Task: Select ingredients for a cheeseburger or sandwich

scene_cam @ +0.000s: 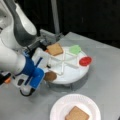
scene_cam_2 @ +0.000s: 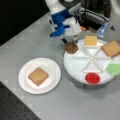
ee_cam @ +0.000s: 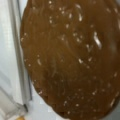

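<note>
hovering gripper (scene_cam_2: pixel 71 43) over patty (scene_cam_2: pixel 71 48) | grip state: empty | toast (scene_cam_2: pixel 38 76) on plate (scene_cam_2: pixel 25 82)

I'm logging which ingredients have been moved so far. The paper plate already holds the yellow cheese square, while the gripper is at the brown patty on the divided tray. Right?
Not quite. The paper plate holds a brown toast square, not the cheese; the yellow cheese square lies on the rim of the divided tray, as a front view shows. The rest stands: the gripper is at the brown patty.

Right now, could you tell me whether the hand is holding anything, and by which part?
It is holding nothing. The hand is right over the patty at the tray's rim, but no grip shows.
</note>
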